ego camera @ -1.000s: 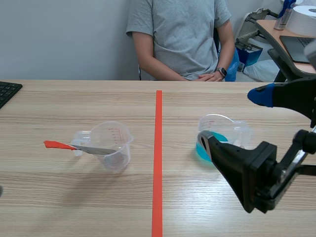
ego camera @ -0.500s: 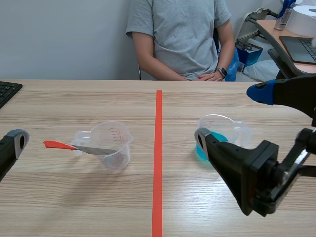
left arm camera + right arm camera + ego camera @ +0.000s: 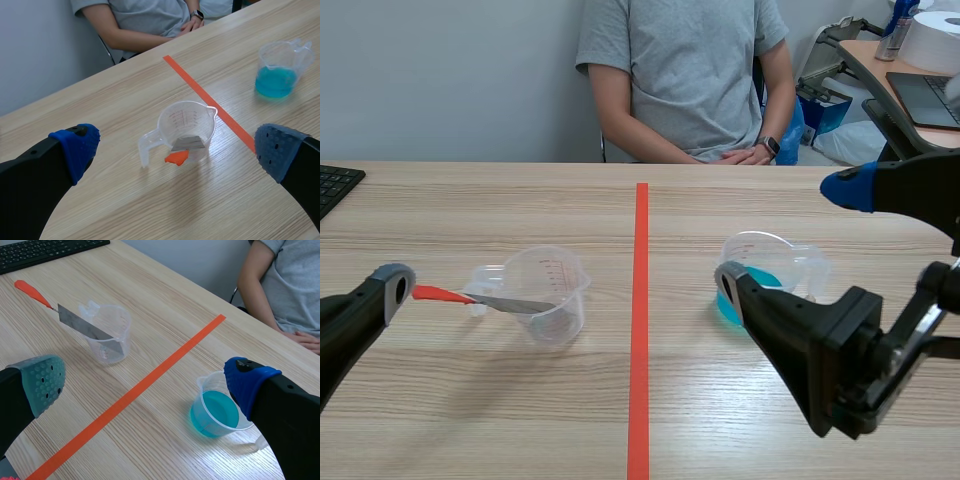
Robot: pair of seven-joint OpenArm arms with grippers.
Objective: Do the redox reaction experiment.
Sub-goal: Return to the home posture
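A clear measuring cup [image 3: 548,295] stands left of the tape line, and a metal strip [image 3: 505,302] with a red handle [image 3: 435,294] leans in it. Right of the line a second clear cup [image 3: 765,275] holds blue liquid. My left gripper [image 3: 177,150] is open; one finger [image 3: 390,285] shows low at the left, close to the red handle. The cup [image 3: 187,127] and strip [image 3: 189,143] lie ahead of it, between its fingers. My right gripper [image 3: 788,238] hangs open just above and in front of the blue cup [image 3: 217,407], holding nothing.
An orange-red tape line [image 3: 640,330] splits the wooden table. A black keyboard [image 3: 335,185] lies at the far left edge. A person [image 3: 685,80] sits across the table with hands resting at its far edge. A side desk with a paper roll [image 3: 930,40] stands at the back right.
My left gripper has come into the scene view from the lower left and moved up toward the strip's red handle. The right gripper has barely shifted.
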